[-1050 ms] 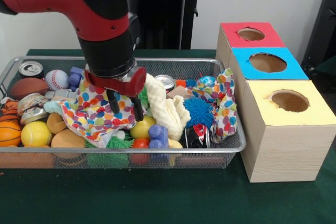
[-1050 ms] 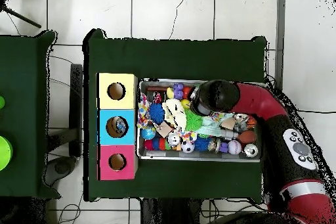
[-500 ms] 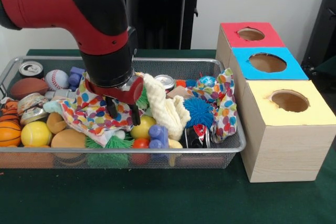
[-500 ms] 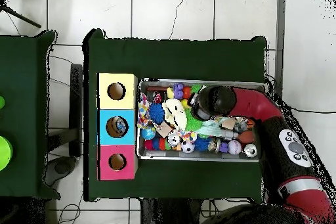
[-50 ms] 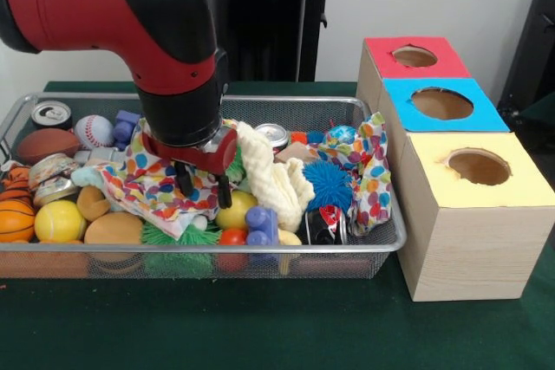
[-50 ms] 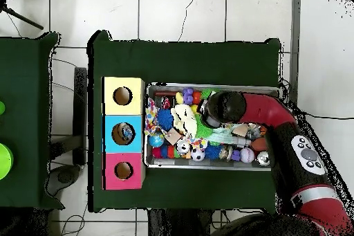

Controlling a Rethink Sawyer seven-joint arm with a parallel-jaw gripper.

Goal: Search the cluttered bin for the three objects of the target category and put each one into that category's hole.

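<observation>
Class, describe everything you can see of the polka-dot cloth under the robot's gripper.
The polka-dot cloth is soft white fabric with dots of many colours. It lies crumpled over balls in the wire bin, left of the cream towel. The gripper has its open fingers down on its folds.

Polka-dot cloth (image 5: 152, 184) hides toys beneath; basketball (image 5: 13, 218) cut off.

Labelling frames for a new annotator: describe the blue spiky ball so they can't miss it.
Start at the wire bin, at its end nearest the yellow-topped box. The blue spiky ball sits between the cream cloth and the dotted cloth; it alone there is solid blue and bristly.
</observation>
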